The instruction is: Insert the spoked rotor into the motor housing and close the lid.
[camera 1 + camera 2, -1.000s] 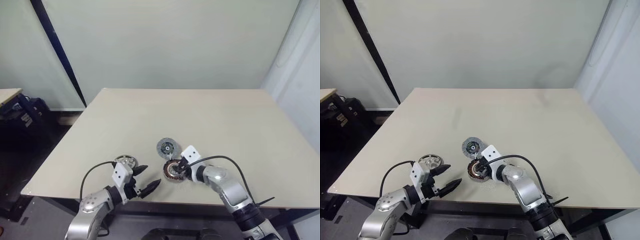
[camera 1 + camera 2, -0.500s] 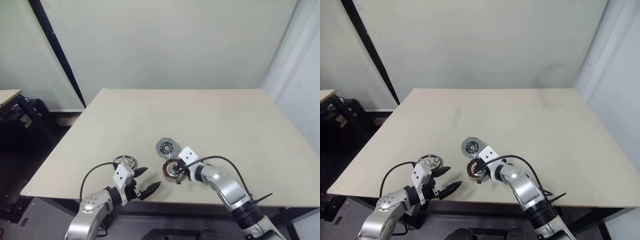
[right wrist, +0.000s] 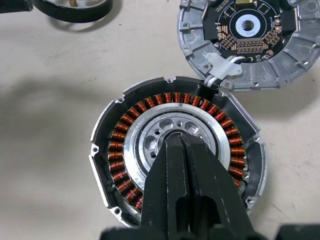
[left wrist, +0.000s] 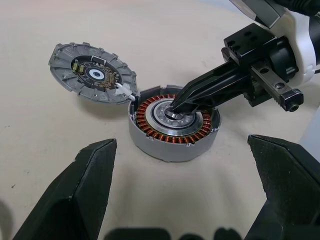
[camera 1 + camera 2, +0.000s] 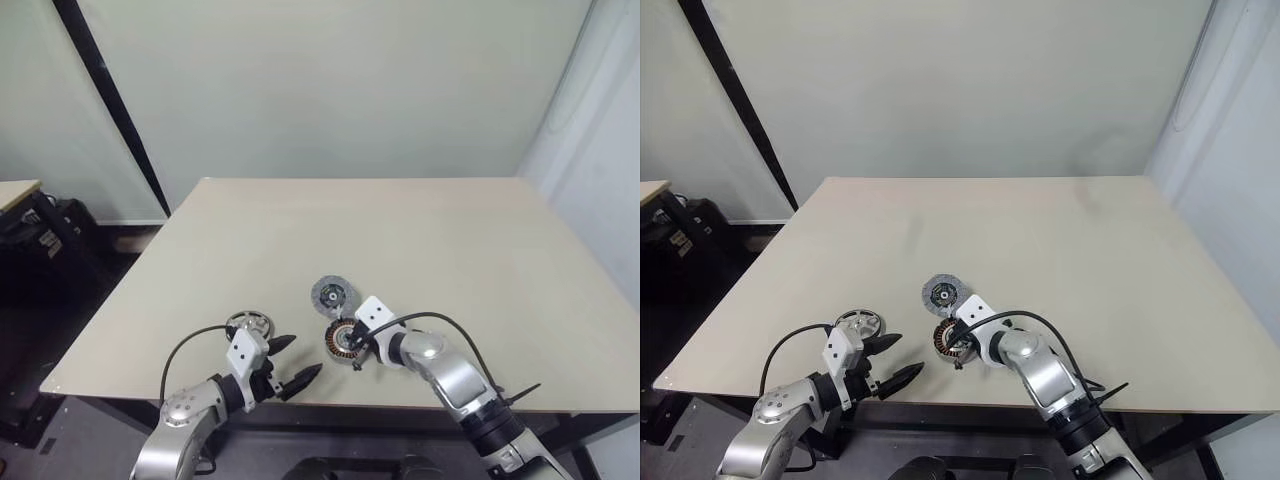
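The motor housing (image 3: 125, 145) sits near the table's front edge, a round grey cup with copper windings around a silvery centre. My right gripper (image 3: 180, 140) is shut, its tips resting together on the housing's central hub (image 4: 176, 111). The lid (image 3: 247, 35) lies flat just behind the housing, circuit side up, joined to it by short wires. The spoked rotor (image 5: 250, 323) lies on the table to the left. My left gripper (image 5: 305, 355) hovers open between rotor and housing, pointing at the housing with nothing between its fingers (image 4: 85, 190).
The beige table (image 5: 400, 230) stretches far back and to the right. Its front edge (image 5: 330, 405) runs just below both grippers. A dark post (image 5: 110, 100) leans against the wall at the back left.
My right gripper's fingers have closed together over the housing's centre, and the hand has tilted slightly. The left arm has not moved.
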Robot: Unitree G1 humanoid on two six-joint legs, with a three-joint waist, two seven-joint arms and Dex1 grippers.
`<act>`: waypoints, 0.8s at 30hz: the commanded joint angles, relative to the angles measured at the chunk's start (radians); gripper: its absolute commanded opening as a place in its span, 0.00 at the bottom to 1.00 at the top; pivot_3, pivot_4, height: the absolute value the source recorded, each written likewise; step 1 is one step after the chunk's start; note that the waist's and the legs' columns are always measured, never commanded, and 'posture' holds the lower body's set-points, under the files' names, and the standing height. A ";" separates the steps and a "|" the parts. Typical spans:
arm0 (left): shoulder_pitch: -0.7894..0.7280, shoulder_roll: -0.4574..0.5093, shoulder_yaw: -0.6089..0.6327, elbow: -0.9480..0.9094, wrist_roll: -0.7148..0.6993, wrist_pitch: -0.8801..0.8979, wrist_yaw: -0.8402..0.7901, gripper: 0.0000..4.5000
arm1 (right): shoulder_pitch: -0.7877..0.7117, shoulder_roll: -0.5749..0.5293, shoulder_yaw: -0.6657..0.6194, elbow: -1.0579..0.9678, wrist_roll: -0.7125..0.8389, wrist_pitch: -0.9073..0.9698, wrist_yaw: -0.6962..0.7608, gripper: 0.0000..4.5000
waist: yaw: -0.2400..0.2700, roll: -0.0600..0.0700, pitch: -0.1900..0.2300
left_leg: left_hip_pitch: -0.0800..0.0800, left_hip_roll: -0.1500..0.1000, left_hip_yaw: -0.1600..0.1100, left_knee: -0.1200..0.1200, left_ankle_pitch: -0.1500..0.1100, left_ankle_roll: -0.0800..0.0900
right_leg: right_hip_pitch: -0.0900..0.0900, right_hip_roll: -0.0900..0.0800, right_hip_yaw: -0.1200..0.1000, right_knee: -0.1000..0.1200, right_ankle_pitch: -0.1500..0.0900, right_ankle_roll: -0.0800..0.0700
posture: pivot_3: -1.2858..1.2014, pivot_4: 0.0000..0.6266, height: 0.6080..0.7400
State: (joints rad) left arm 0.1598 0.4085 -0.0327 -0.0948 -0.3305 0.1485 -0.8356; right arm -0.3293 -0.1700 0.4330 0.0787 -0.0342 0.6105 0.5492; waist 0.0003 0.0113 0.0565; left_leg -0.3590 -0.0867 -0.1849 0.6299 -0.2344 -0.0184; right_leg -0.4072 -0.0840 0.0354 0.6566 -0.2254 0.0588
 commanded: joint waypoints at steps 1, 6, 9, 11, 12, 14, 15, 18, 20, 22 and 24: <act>-0.002 -0.005 0.004 -0.013 -0.008 -0.012 0.006 1.00 | -0.027 0.013 0.004 -0.002 -0.002 -0.023 0.004 0.00 | 0.000 0.000 0.000 | 0.000 0.000 0.000 0.000 0.000 0.000 | 0.000 0.000 0.000 0.000 0.000 0.000 | 0.52 0.00 1.00; 0.003 -0.015 0.010 -0.015 -0.016 -0.009 0.013 1.00 | -0.032 0.024 0.009 0.023 -0.008 -0.036 0.002 0.00 | -0.001 0.000 0.000 | 0.000 0.000 0.001 0.000 0.000 0.000 | 0.000 0.000 0.001 0.000 0.000 0.000 | 0.52 0.00 1.00; 0.006 -0.016 0.010 -0.017 -0.016 -0.010 0.014 1.00 | -0.036 0.032 0.013 0.036 -0.011 -0.044 0.000 0.00 | -0.003 0.000 0.000 | 0.001 0.001 0.002 0.000 0.000 0.000 | 0.000 0.000 0.001 0.000 0.000 0.000 | 0.52 0.00 1.00; 0.009 -0.017 0.010 -0.019 -0.017 -0.011 0.014 1.00 | -0.039 0.038 0.015 0.045 -0.013 -0.052 -0.001 0.00 | -0.004 -0.001 0.000 | 0.001 0.001 0.002 0.000 0.000 0.000 | 0.000 0.000 0.001 0.000 0.000 0.000 | 0.52 0.00 1.00; 0.011 -0.018 0.009 -0.020 -0.017 -0.011 0.015 1.00 | -0.041 0.040 0.016 0.049 -0.014 -0.055 -0.001 0.00 | -0.005 -0.001 0.000 | 0.001 0.001 0.002 0.000 0.000 0.000 | 0.000 0.000 0.001 0.000 0.000 0.000 | 0.52 0.00 1.00; 0.015 -0.018 0.009 -0.023 -0.017 -0.012 0.016 1.00 | -0.044 0.044 0.018 0.055 -0.016 -0.058 -0.002 0.00 | -0.005 -0.001 0.000 | 0.001 0.001 0.003 0.000 0.000 0.000 | 0.000 0.001 0.001 0.000 0.000 0.000 | 0.52 0.00 1.00; 0.017 -0.019 0.009 -0.024 -0.017 -0.012 0.017 1.00 | -0.045 0.045 0.018 0.058 -0.018 -0.060 -0.001 0.00 | -0.005 -0.001 0.000 | 0.001 0.001 0.002 0.000 0.000 0.000 | 0.000 0.001 0.001 0.000 0.000 0.000 | 0.52 0.00 1.00; 0.019 -0.019 0.010 -0.025 -0.018 -0.013 0.018 1.00 | -0.049 0.047 0.020 0.067 -0.024 -0.067 -0.002 0.00 | -0.005 -0.001 0.000 | 0.001 0.002 0.003 0.000 0.000 0.000 | 0.000 0.001 0.001 0.000 0.000 -0.001 | 0.52 0.00 1.00; 0.020 -0.020 0.011 -0.025 -0.017 -0.013 0.018 1.00 | -0.051 0.045 0.023 0.072 -0.032 -0.076 -0.003 0.00 | -0.006 -0.001 0.000 | 0.001 0.002 0.003 0.000 0.000 0.000 | -0.001 0.001 0.001 0.000 -0.001 -0.001 | 0.52 0.00 1.00; 0.019 -0.020 0.011 -0.024 -0.017 -0.015 0.018 1.00 | -0.049 0.048 0.017 0.072 -0.031 -0.083 -0.006 0.00 | -0.006 -0.001 0.000 | 0.001 0.003 0.003 0.000 0.000 0.000 | -0.001 0.001 0.001 0.000 -0.001 -0.001 | 0.52 0.00 1.00; 0.018 -0.021 0.011 -0.024 -0.017 -0.015 0.018 1.00 | -0.050 0.052 0.004 0.062 -0.025 -0.086 -0.008 0.00 | -0.006 -0.001 0.000 | 0.001 0.003 0.003 0.000 0.000 0.000 | -0.001 0.002 0.001 0.000 -0.001 -0.001 | 0.52 0.00 1.00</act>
State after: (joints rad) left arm 0.1862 0.3868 -0.0317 -0.0949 -0.3331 0.1479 -0.8173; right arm -0.3519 -0.1316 0.4474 0.1607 -0.0604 0.5424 0.5460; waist -0.0056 0.0107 0.0563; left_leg -0.3580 -0.0834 -0.1815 0.6298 -0.2344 -0.0185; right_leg -0.4079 -0.0822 0.0369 0.6570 -0.2260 0.0578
